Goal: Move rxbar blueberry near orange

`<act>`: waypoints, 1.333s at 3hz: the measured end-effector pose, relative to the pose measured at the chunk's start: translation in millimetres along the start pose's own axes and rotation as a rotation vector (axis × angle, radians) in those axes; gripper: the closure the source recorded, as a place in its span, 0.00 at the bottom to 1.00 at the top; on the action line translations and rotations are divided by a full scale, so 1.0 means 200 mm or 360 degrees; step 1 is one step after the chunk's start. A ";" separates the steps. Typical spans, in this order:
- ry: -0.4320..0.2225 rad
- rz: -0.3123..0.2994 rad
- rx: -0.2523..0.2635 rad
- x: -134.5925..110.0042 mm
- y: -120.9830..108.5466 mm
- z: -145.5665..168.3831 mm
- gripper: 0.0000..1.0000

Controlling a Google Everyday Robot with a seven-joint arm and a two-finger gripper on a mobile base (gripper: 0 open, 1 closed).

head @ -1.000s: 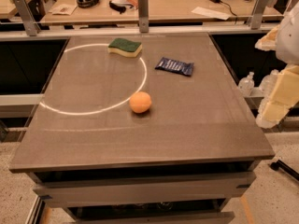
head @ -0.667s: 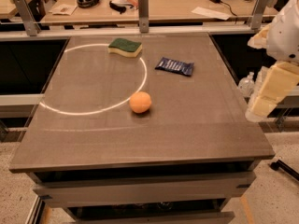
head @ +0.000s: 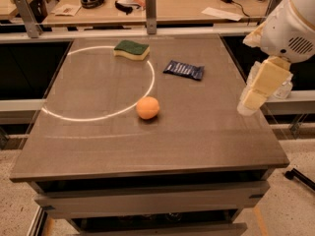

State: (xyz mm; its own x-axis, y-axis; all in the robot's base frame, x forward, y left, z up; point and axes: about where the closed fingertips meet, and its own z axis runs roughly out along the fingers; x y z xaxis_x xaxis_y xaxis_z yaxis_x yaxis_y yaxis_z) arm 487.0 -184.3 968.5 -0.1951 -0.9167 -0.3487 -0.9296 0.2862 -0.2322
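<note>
The rxbar blueberry (head: 183, 70), a flat dark-blue wrapper with white lettering, lies on the grey table toward the back right. The orange (head: 147, 107) sits near the table's middle, in front of and to the left of the bar, on the edge of a white circle line. My gripper (head: 250, 102) hangs from the white arm over the table's right edge, to the right of and nearer than the bar, above the surface and touching nothing. It holds nothing that I can see.
A green-and-yellow sponge (head: 131, 49) lies at the back of the table (head: 162, 151), left of the bar. A white circle (head: 78, 116) is drawn on the left half. A cluttered wooden desk (head: 187, 4) stands behind, past a metal rail.
My arm and gripper have moved left, in from the right edge of the view toward the table. The bar, orange and sponge have not moved.
</note>
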 end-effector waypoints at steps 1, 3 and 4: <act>-0.0144 0.0052 0.0025 -0.03 -0.06 0.05 0.00; -0.0380 0.0160 0.0186 -0.05 -0.32 0.14 0.00; -0.0372 0.0165 0.0179 -0.07 -0.32 0.16 0.00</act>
State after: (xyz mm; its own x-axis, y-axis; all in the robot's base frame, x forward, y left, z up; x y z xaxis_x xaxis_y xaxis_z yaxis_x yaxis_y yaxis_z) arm 558.4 -181.2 958.0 -0.1978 -0.7953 -0.5730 -0.8653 0.4164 -0.2792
